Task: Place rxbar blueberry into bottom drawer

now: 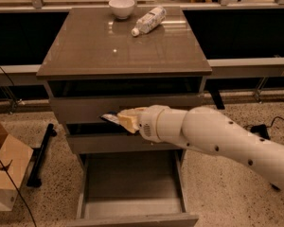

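My gripper [117, 119] is in front of the cabinet's middle drawer, at the end of the white arm that reaches in from the lower right. It is shut on the rxbar blueberry [109, 118], a small dark flat bar whose end sticks out to the left of the yellowish fingers [128, 118]. The bottom drawer [132, 216] is pulled open below, its plain grey inner tray bare. The bar hangs above the drawer's rear part.
On the brown cabinet top [85, 51] stand a white bowl [121, 7] and a white plastic bottle [148, 21] lying on its side. A cardboard box [4, 169] sits on the floor at left. A black stand leg [40, 155] lies beside the cabinet.
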Controlling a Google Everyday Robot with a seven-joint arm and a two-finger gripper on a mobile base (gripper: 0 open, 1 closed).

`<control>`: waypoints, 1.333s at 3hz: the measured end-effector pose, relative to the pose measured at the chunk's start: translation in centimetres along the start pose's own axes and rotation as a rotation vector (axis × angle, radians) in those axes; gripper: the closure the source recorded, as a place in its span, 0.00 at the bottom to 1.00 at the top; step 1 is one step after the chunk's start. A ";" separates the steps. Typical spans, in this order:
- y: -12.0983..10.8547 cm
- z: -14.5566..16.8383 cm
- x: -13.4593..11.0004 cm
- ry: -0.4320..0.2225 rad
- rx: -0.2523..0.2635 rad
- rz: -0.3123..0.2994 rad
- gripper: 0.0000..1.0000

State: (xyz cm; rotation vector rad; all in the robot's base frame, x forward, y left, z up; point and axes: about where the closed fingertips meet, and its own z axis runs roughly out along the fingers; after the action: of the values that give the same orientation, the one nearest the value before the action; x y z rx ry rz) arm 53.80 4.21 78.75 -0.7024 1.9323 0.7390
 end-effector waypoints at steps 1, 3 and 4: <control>-1.6 0.4 0.7 -0.042 0.032 0.039 1.00; -2.7 4.0 5.7 0.066 0.071 0.049 1.00; -5.8 6.9 13.8 0.087 0.085 0.172 1.00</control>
State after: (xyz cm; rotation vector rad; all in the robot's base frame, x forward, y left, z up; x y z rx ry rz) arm 56.06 3.10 62.51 -0.5291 2.1098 0.7367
